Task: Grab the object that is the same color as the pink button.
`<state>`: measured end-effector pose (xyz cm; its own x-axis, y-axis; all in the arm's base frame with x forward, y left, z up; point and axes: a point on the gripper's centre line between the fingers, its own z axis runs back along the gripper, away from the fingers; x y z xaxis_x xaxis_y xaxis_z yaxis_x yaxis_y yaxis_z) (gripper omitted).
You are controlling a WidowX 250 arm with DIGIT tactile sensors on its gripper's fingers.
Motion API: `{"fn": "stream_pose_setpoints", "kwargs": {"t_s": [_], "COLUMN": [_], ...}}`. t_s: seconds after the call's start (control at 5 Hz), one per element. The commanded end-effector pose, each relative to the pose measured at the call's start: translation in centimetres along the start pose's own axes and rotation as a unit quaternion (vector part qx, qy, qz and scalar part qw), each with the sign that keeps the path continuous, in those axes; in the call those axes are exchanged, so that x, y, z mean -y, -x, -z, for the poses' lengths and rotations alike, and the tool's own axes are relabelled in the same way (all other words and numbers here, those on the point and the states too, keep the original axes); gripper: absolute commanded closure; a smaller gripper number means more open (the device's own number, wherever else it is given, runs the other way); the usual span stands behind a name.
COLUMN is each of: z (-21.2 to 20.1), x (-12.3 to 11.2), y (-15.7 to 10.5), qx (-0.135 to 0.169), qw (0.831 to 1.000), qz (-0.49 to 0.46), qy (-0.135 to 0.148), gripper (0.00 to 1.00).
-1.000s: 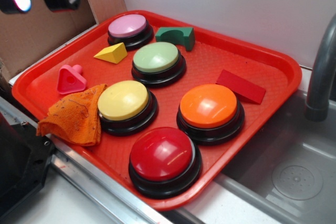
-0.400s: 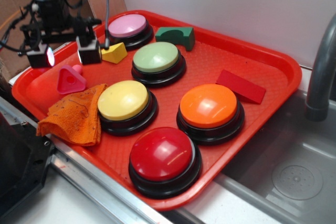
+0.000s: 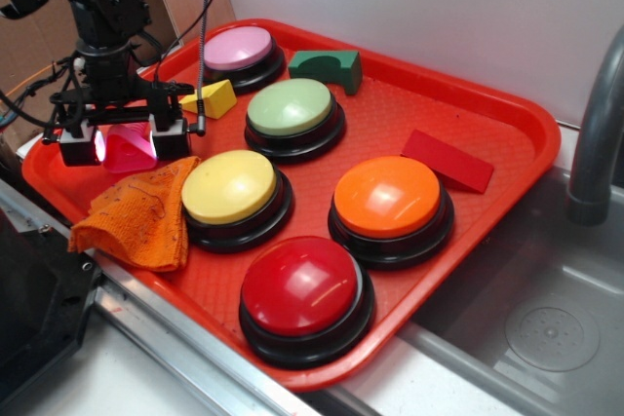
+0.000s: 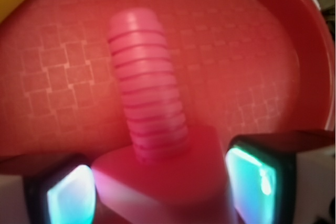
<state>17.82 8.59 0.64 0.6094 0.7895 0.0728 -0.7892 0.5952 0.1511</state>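
Observation:
The object [image 3: 130, 151], a small hot-pink triangle, lies on the red tray [image 3: 468, 94] near its left rim. My gripper [image 3: 125, 146] is lowered over it and stands open, one lit finger on each side. In the wrist view the object [image 4: 157, 177] fills the space between the glowing pads [image 4: 71, 192], and its ribbed knob [image 4: 147, 87] points away along the tray floor. Its right side shows a thin gap to the pad, and whether the left pad touches it is too blurred to tell. The pink button [image 3: 237, 48] sits at the tray's far corner.
A yellow wedge [image 3: 210, 99] lies just behind the gripper and an orange cloth [image 3: 136, 216] just in front. Green [image 3: 290, 107], yellow [image 3: 229, 187], orange [image 3: 390, 197] and red [image 3: 302, 286] buttons, a green block [image 3: 327, 67] and a red block [image 3: 448, 161] share the tray. A sink [image 3: 546, 328] lies right.
The gripper has come down from the upper left and forward, and its open fingers now straddle the pink triangle. The triangle and the other things have not moved.

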Motion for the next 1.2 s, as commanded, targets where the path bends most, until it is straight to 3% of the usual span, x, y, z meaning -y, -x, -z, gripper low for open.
{"fn": "stream_pose_setpoints", "kwargs": {"t_s": [0.0,0.2,0.4,0.8,1.0], "z": [1.1,1.2,-0.1,-6.1,-8.8], "x": [-1.0,-1.1,-0.8,0.3,1.3], "y": [-0.1,-0.2,-0.2,-0.2,0.6], "qx": [0.009,0.011,0.024,0.036,0.033], "qw": [1.0,1.0,1.0,0.992,0.979], "qz": [-0.018,-0.023,-0.007,0.112,0.188], "qy": [-0.011,-0.005,-0.006,0.044,0.071], "gripper": [0.76,1.0,1.0,1.0,1.0]}}
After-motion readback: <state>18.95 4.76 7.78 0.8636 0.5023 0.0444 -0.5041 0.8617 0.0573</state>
